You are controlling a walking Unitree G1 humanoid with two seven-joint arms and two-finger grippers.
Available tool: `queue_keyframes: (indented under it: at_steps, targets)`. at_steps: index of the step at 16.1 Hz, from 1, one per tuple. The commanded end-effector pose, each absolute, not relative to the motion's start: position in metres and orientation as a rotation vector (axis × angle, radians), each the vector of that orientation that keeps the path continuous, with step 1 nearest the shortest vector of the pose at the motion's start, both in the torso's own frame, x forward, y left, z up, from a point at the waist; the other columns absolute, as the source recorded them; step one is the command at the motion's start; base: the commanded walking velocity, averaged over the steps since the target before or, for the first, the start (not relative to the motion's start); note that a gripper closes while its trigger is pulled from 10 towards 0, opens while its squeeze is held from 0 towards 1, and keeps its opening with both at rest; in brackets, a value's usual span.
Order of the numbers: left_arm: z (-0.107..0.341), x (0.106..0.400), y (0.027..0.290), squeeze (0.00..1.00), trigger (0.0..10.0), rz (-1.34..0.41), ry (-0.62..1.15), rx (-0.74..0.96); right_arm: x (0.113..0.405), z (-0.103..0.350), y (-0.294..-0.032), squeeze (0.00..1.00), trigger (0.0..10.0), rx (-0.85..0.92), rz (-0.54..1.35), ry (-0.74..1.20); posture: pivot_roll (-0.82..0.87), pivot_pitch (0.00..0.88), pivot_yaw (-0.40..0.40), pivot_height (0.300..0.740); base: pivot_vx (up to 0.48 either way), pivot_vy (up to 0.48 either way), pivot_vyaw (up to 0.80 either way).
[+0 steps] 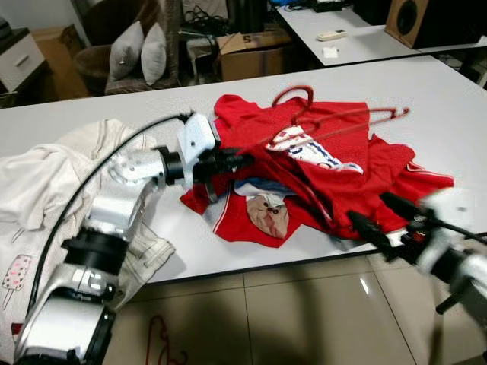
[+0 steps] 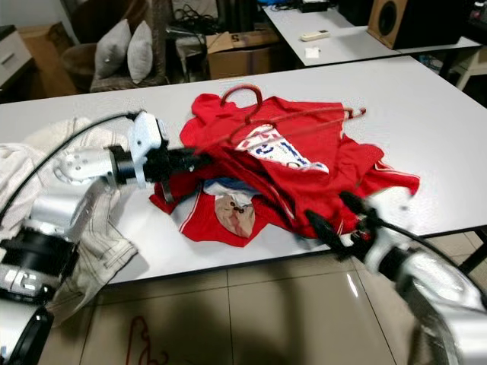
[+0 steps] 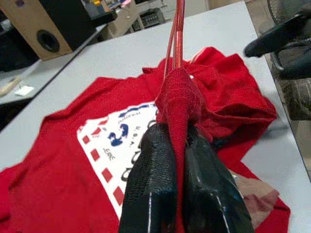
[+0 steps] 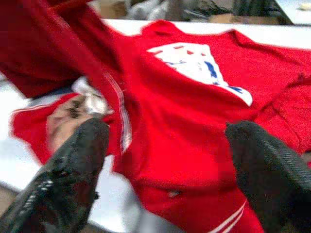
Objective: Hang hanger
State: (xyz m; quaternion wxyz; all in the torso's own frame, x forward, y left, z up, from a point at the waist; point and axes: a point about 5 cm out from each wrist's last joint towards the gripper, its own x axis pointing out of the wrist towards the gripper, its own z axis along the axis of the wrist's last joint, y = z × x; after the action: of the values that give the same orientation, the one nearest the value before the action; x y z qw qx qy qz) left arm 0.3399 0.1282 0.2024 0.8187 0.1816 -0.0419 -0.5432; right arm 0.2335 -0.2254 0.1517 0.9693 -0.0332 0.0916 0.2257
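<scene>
A red shirt (image 1: pixel 327 171) with a white printed patch lies heaped on the white table (image 1: pixel 426 99). A red wire hanger (image 1: pixel 335 118) sits partly inside it, its hook (image 1: pixel 293 95) raised above the cloth. My left gripper (image 1: pixel 240 161) is shut on a fold of the red shirt (image 3: pixel 177 97) at the hanger's end, and the hanger's wires (image 3: pixel 175 29) run out beyond it. My right gripper (image 1: pixel 384 217) stands open at the table's near edge, at the shirt's front edge, with red cloth in view between its fingers but not gripped.
A cream garment (image 1: pixel 46 175) lies on the table's left part and hangs over the front edge. Under the shirt lies a cloth with a brown print (image 1: pixel 268 213). Behind stand a second table (image 1: pixel 350 34), a cardboard box (image 1: pixel 251 53), cushions (image 1: pixel 141 49) and a speaker (image 1: pixel 411 19).
</scene>
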Motion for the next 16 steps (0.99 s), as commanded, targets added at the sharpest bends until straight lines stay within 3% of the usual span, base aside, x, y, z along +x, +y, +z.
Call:
queue_keyframes:
  at_steps: [1, 2, 3, 8, 16]
  targets:
    - [0.207, 0.339, 0.129, 0.0, 0.0, -1.146, -0.105, 0.397, 0.236, 0.151, -0.223, 1.0, 10.0, -0.076, 0.45, 0.192, -0.09, 0.0, 0.11, 0.74, 0.0, 0.0, 0.0]
    - [0.207, 0.337, 0.127, 0.0, 0.0, -1.147, -0.104, 0.396, 0.248, 0.148, -0.219, 1.0, 10.0, -0.072, 0.404, 0.193, -0.09, 0.0, 0.105, 0.74, 0.0, 0.0, 0.0]
    - [0.206, 0.335, 0.127, 0.0, 0.0, -1.151, -0.102, 0.395, 0.254, 0.147, -0.216, 0.0, 10.0, -0.067, 0.382, 0.198, -0.09, 0.0, 0.104, 0.74, 0.0, 0.0, 0.0]
    - [0.208, 0.331, 0.126, 0.0, 0.0, -1.149, -0.102, 0.394, 0.274, 0.147, -0.192, 0.0, 10.0, -0.062, 0.434, 0.19, -0.07, 0.0, 0.089, 0.74, 0.0, 0.0, 0.0]
    - [0.216, 0.331, 0.126, 0.0, 0.0, -1.136, -0.121, 0.379, 0.281, 0.127, -0.203, 0.0, 10.0, -0.149, 0.341, 0.334, -0.08, 0.0, 0.088, 0.74, 0.0, 0.0, 0.0]
